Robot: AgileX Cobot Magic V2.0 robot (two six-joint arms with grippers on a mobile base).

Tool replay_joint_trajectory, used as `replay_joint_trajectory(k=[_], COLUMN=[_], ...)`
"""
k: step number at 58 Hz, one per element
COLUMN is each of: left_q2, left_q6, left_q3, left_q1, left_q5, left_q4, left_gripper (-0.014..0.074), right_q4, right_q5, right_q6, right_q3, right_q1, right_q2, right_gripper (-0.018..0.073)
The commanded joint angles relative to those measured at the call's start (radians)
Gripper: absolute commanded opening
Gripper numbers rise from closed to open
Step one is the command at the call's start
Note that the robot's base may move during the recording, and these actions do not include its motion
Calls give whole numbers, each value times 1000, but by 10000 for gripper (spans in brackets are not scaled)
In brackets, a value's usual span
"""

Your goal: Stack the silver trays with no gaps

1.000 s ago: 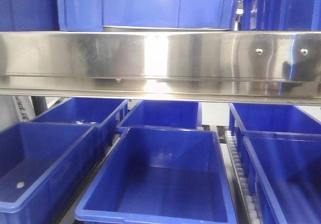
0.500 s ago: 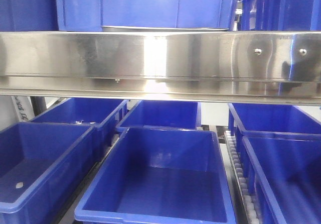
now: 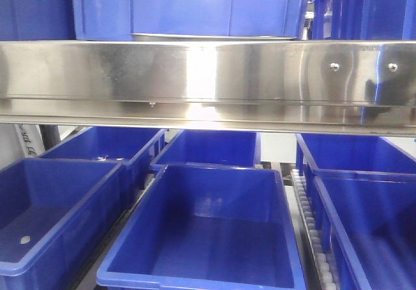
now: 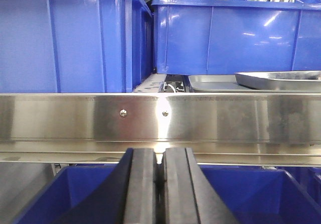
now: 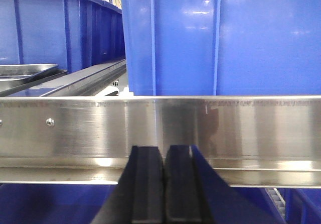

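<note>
A broad riveted steel rail point(image 3: 208, 85) spans the whole front view from 9 to 3 o'clock and hides most of the shelf behind it. Above it stand deep blue bins point(image 3: 188, 7), their tops cut off by the frame; below it, open blue bins point(image 3: 208, 231) sit in rows, the outer ones cropped at the edges.

The silver trays point(image 4: 271, 81) lie on the upper shelf behind the rail. In the left wrist view they sit toward 3 o'clock: a lower flat tray point(image 4: 215, 85) with an upper tray point(image 4: 281, 78) resting on it, seemingly tilted, its right end cut off by the frame. In the right wrist view only a corner of them shows at 9 o'clock point(image 5: 25, 73), and how they meet cannot be told there. In the front view just a thin silver edge point(image 3: 214, 37) peeks over the rail at 12 o'clock.

The left hand point(image 4: 159, 194) rises from 6 o'clock in its own camera, in front of and below the rail, its two black fingers point(image 4: 140, 194) pressed together with nothing between them. The right hand point(image 5: 163, 194) stands likewise at 6 o'clock, fingers point(image 5: 148, 194) together and gripping nothing, well apart from the trays. Two small rivets point(image 4: 144, 113) dot the rail above the left hand.
</note>
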Motion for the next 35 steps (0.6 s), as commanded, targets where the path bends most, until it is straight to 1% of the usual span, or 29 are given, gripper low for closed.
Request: replay_joint_trajectory(k=[1, 7, 35], left_q2=[-6, -6, -6], left_q6=[5, 5, 5], left_q3=[-2, -2, -2], left_q1=[-7, -7, -7], left_q5=[-8, -16, -20], left_q4=[-1, -19, -19], left_gripper=[-16, -16, -16], right_q4=[-5, -5, -5], right_q5=[-22, -22, -22], right_q6=[-1, -1, -1], right_q3=[0, 0, 0], right_q1=[-1, -1, -1], right_q2=[-6, -6, -6], right_gripper=[-78, -78, -78])
